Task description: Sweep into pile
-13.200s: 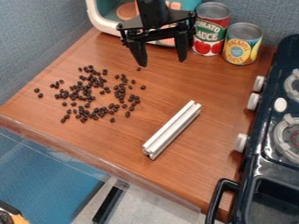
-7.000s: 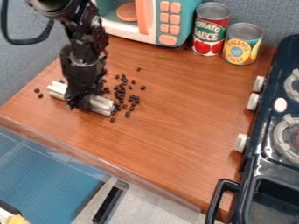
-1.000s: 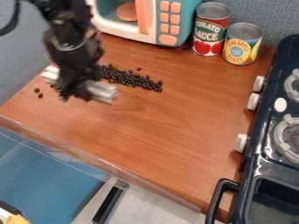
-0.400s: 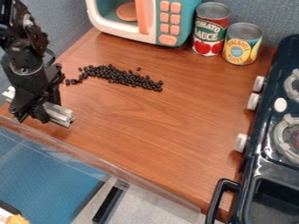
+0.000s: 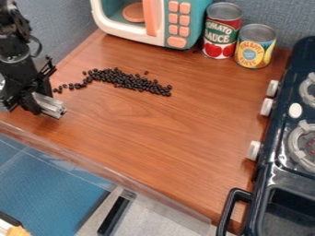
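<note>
My gripper (image 5: 26, 105) is at the far left of the counter, shut on a silver metal bar (image 5: 49, 105) whose right end sticks out past the fingers. Black beans (image 5: 126, 80) lie in a long band across the counter's upper left part, up and to the right of the bar. The band thins to a few single beans at its left end, close to the arm. One bean sits just above the band.
A toy microwave (image 5: 177, 24) stands at the back, with a tomato sauce can (image 5: 222, 31) and a pineapple can (image 5: 255, 46) to its right. A dark toy stove (image 5: 280, 161) lines the right side. The wooden counter's front edge (image 5: 111, 168) has a clear strip.
Gripper and bar have moved left, away from the bean band, which was partly hidden behind the arm. Earlier, the beans were scattered widely and the gripper was open, the bar lying at mid-counter.
</note>
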`<state>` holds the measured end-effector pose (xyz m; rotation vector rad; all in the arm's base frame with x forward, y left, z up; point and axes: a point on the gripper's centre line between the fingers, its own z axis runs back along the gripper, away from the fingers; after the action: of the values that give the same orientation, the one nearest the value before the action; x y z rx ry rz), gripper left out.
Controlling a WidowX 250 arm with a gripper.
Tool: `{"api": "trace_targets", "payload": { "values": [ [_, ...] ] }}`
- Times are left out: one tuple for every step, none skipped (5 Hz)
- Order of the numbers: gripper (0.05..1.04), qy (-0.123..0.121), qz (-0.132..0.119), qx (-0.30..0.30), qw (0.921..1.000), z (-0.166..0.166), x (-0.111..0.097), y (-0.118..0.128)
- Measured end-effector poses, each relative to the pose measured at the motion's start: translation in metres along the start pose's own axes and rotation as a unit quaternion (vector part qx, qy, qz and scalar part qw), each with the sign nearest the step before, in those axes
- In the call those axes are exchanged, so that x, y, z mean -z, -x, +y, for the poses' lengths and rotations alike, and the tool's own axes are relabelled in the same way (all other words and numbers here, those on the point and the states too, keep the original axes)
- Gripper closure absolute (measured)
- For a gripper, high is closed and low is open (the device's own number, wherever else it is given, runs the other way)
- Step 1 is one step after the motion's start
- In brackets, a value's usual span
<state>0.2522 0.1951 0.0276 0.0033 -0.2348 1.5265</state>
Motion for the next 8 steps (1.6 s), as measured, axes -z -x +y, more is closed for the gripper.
{"api": "trace_targets", "payload": {
  "values": [
    [0.698,-0.027,0.015,0.041,0.9987,0.000,-0.001,-0.009],
    [0.698,-0.033,0.017,0.071,0.9968,0.006,0.001,-0.011],
    [0.698,-0.040,0.020,0.110,0.9929,0.019,0.003,-0.002],
    [0.698,-0.036,0.023,0.130,0.9906,0.031,0.002,0.010],
    [0.698,-0.038,0.024,0.134,0.9900,0.036,0.002,0.015],
    [0.698,-0.038,0.026,0.128,0.9908,0.031,-0.002,0.012],
    [0.698,-0.032,0.038,0.116,0.9920,0.018,0.000,0.006],
    [0.698,-0.027,0.059,0.109,0.9919,0.004,0.001,0.002]
  ]
}}
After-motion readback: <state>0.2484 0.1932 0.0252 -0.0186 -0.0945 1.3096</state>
